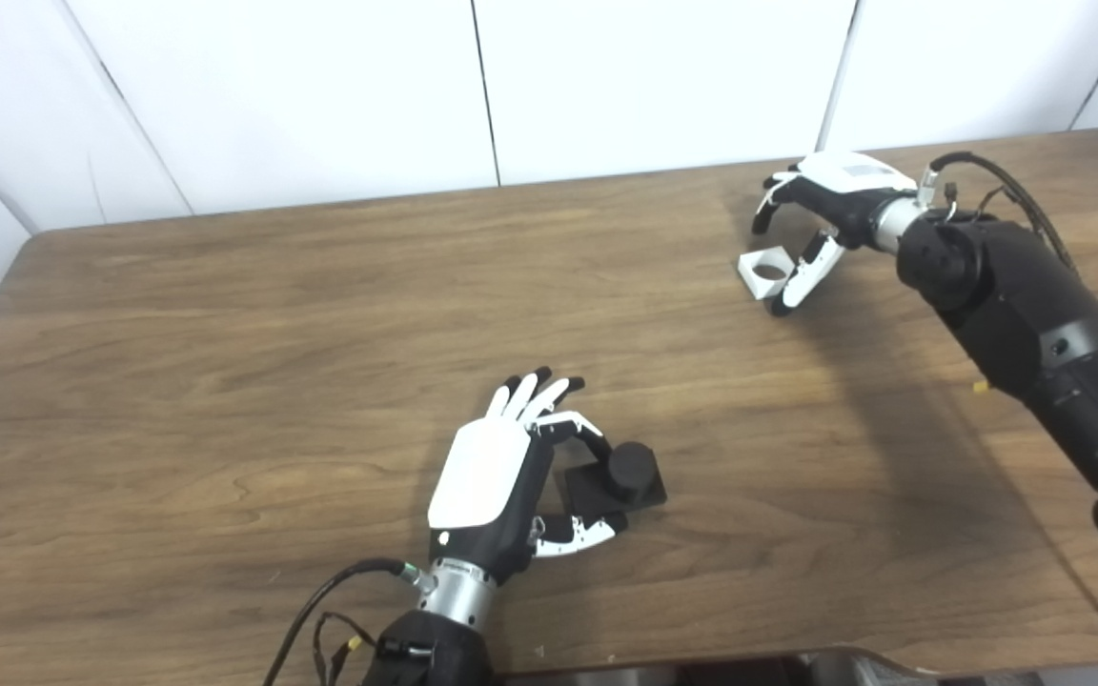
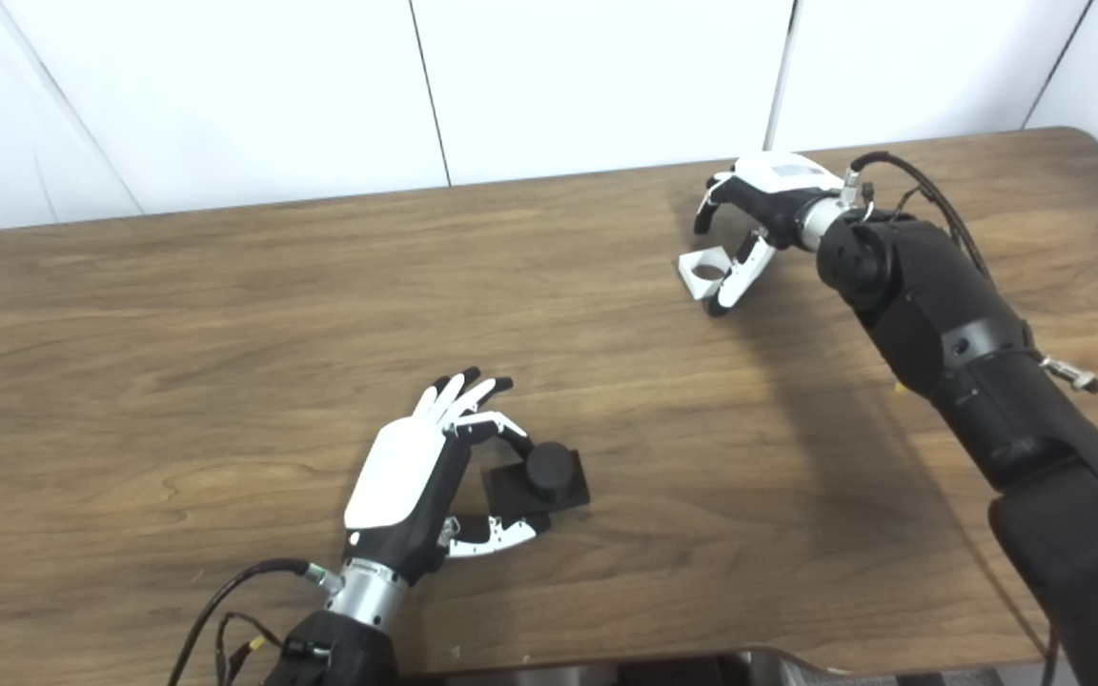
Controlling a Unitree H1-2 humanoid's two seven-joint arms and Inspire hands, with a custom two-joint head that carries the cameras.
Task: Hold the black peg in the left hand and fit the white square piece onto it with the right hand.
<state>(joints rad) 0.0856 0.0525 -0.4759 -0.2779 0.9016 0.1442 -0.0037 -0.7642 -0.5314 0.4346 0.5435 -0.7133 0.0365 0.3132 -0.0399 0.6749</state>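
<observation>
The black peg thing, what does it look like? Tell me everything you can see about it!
The black peg is a short, round, matte black post standing upright on a flat, square black base. It looks like plastic. It rests on the wooden table, near the front edge. The left hand curls around it from the left, with one finger by the post and the thumb by the base's front edge. Whether they press on it cannot be told. Nothing sits on the post.
</observation>
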